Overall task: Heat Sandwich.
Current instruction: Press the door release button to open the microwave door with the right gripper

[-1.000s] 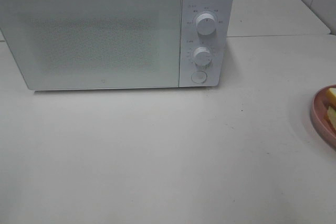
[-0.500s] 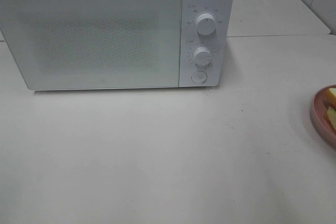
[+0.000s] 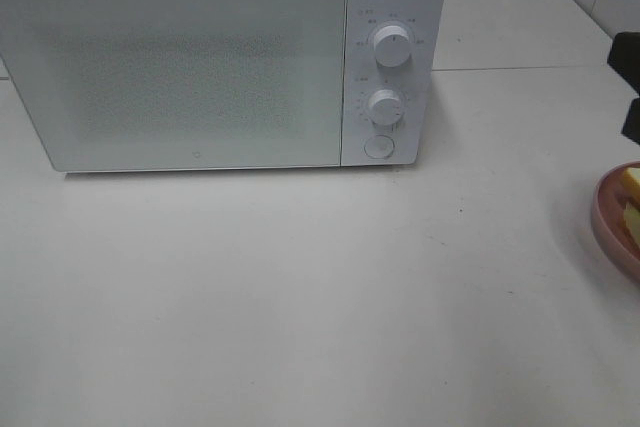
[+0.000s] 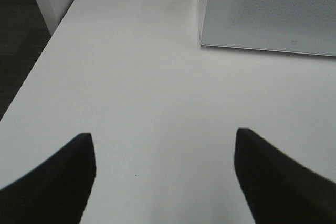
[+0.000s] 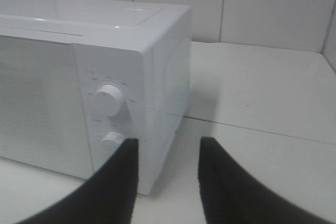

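At the far right edge of the exterior high view the sandwich (image 3: pixel 631 199) shows only as pale yellow and cream pieces lying on a round pink plate (image 3: pixel 604 219), cut off by the frame. Just behind the plate, the dark tips of my right gripper (image 3: pixel 630 87) poke in from that edge. In the right wrist view the right gripper (image 5: pixel 168 140) is open with a narrow gap, nothing between its fingers, facing the microwave (image 5: pixel 79 77). The left gripper (image 4: pixel 163 132) is wide open over bare table, holding nothing.
The white microwave (image 3: pixel 200 67) stands at the back left with its door shut, also seen in the left wrist view (image 4: pixel 268 9). Two knobs (image 3: pixel 392 45) and a round button (image 3: pixel 378 146) sit on its right panel. A tiled wall rises behind.
The right gripper's dark tips have come into the exterior high view at the right edge, where nothing showed before. Microwave, plate and sandwich have not moved.
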Controlling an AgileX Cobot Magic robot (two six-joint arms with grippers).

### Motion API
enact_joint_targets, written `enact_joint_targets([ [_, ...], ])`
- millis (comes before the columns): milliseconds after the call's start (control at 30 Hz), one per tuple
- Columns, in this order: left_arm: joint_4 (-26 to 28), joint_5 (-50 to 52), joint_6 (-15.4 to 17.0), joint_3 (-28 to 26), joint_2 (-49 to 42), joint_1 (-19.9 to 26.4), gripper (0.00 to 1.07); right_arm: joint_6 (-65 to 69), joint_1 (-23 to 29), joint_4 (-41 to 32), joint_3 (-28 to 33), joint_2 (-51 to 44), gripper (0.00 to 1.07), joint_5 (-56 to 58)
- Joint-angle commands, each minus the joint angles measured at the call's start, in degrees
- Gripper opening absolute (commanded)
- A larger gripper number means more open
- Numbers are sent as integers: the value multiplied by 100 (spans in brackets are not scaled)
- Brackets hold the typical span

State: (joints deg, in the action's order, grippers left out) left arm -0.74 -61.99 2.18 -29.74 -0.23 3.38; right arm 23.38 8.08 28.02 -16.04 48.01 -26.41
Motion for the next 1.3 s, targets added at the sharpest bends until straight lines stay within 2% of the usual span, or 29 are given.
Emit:
enact_joint_targets([
  [33, 0, 74, -6, 17, -23, -40, 71, 556, 0, 1043, 11, 424, 17, -819],
  [67, 0, 74, -6, 17, -23, -40, 71, 556, 0, 1043, 11, 424, 17, -819],
  [167, 0, 74, -6, 17, -23, -40, 71, 917, 11, 1312, 11, 968, 4, -1369],
  [267, 0, 74, -6, 17, -23, -40, 71, 1060, 11, 1306, 11, 1209, 0, -1513],
  [533, 0, 74, -6, 17, -23, -40, 71, 1318, 11, 1089, 11, 2000, 0, -1604],
  [833, 0, 74, -6, 17, -23, -40, 71, 1409, 11, 286, 11, 2739, 0, -1908],
  [933, 0, 74, -6, 17, -23, -40, 71, 1776, 11, 11, 11, 3083, 0, -1914],
  [1067, 0, 74, -6, 17, -23, -40, 71, 2240, 29, 29, -46, 3432, 0, -2063],
  [1167, 0, 74, -6, 17, -23, -40, 71, 2349, 201, -69, -149, 3615, 0, -2034],
  [1267, 0, 74, -6, 17, -23, -40, 71, 2361, 716, -516, -441, 4051, 0, -2005],
  [1300, 0, 74, -6, 17, -23, -40, 71, 2361, 716, -516, -441, 4051, 0, -2005],
])
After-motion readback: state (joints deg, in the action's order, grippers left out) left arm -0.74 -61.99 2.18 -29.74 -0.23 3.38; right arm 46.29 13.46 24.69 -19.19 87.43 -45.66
